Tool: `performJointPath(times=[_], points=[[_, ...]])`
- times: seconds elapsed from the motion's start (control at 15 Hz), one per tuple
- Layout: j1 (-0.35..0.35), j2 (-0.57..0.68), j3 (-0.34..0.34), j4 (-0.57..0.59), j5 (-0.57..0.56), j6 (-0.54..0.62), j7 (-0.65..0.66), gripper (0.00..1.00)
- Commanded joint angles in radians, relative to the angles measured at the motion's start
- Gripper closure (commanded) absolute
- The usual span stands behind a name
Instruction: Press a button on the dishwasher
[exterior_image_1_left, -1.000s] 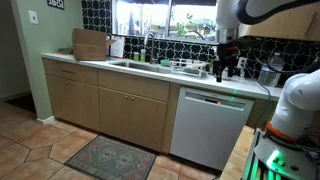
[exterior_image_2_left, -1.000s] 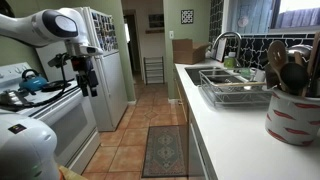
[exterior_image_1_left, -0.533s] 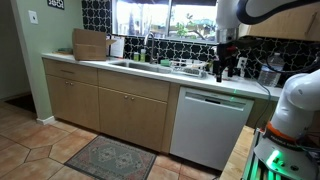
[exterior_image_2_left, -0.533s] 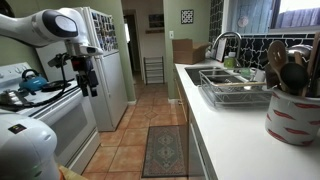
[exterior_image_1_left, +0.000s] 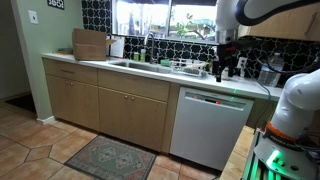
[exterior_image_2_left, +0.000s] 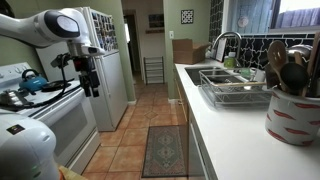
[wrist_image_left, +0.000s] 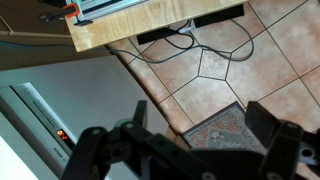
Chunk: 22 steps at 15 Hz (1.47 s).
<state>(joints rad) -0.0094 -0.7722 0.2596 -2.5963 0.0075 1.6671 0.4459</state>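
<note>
The black claw (wrist_image_left: 198, 115) hangs wide open and empty above the flat, smooth white dishwasher (exterior_image_1_left: 210, 125).

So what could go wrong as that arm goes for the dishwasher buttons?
The gripper hangs apart from the dishwasher, above counter height, and the control band is only a narrow strip along its top, so a small aiming error could strike the countertop edge instead. The fingers stand wide open in the wrist view, so a broad fingertip might press the wrong button, or two together.
</note>
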Motion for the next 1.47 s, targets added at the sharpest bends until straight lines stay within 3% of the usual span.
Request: performJointPath(times=[0.0,0.33,0.67,1.13,1.4], points=[[-0.081,0.023,-0.020,-0.049,-0.057,0.037,0.105,0.00],[-0.188,0.076,-0.062,-0.119,-0.189,0.115,0.198,0.00],[-0.247,0.189,-0.117,-0.152,-0.339,0.306,0.218,0.00],[-0.285,0.461,-0.131,-0.071,-0.502,0.552,0.351,0.00],[-0.306,0.588,-0.190,-0.022,-0.614,0.683,0.468,0.00]])
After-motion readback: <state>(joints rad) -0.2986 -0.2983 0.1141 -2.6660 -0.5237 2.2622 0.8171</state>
